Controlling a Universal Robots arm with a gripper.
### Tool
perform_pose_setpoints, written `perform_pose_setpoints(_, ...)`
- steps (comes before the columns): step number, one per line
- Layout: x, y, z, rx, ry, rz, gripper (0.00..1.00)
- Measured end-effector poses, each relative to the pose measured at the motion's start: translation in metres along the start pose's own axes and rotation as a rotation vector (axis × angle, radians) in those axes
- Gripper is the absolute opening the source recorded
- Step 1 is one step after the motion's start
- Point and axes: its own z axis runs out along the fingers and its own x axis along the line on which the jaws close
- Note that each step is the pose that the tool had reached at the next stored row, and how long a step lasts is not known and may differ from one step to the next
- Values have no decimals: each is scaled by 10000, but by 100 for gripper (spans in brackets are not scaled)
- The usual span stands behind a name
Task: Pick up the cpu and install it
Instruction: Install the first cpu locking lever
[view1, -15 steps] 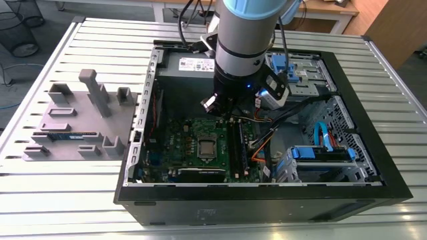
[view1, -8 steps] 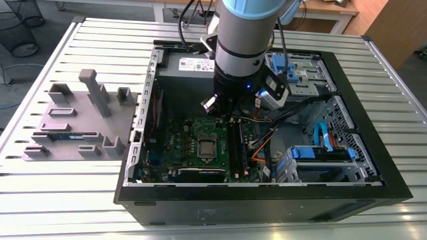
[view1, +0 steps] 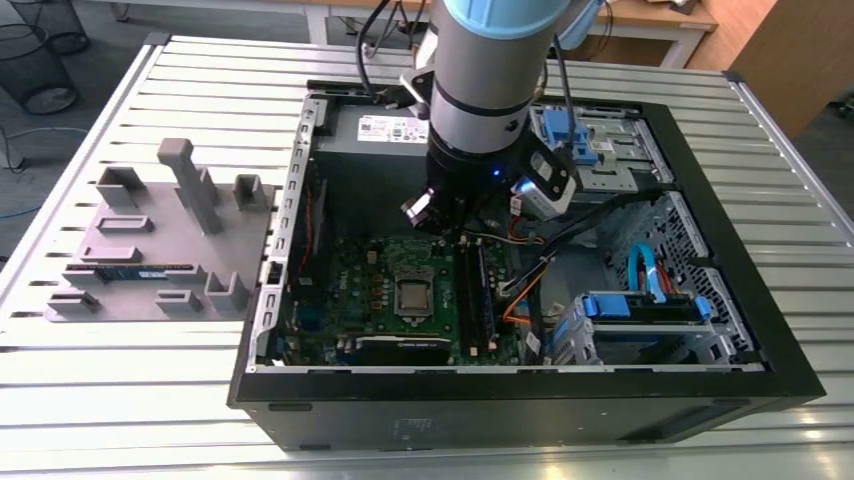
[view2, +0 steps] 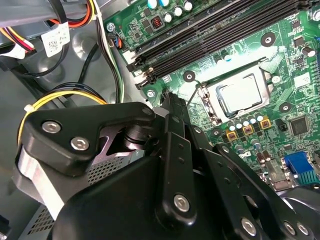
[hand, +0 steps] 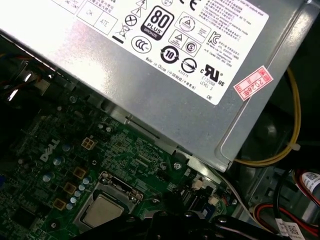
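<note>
The cpu (view1: 414, 295), a small silvery square chip, lies flat in the metal-framed socket of the green motherboard (view1: 367, 270) inside the open computer case. It also shows in both wrist views: cpu (view2: 242, 92), cpu (hand: 102, 212). My gripper (view1: 447, 228) hangs inside the case above the motherboard's far part, just beyond the socket and apart from the cpu. In the second wrist view the black linkage of the gripper (view2: 167, 100) reaches toward the board beside the memory slots (view2: 210, 30). Nothing shows in its grasp.
The grey power supply (hand: 165, 60) sits close behind the gripper. Yellow and orange cables (view2: 65, 97) run beside it. Blue drive brackets (view1: 641, 310) fill the case's part on the exterior view's right. A grey fixture (view1: 200, 200) holding a memory stick (view1: 134, 272) stands on the slatted table at the exterior view's left.
</note>
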Motion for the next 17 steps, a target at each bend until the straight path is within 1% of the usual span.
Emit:
perform_pose_setpoints(6,7,7,7,4,6,-25,11)
perform_pose_setpoints(12,9,6,8,67,47,-57,11)
perform_pose_setpoints(17,13,-1,7,69,49,-67,11)
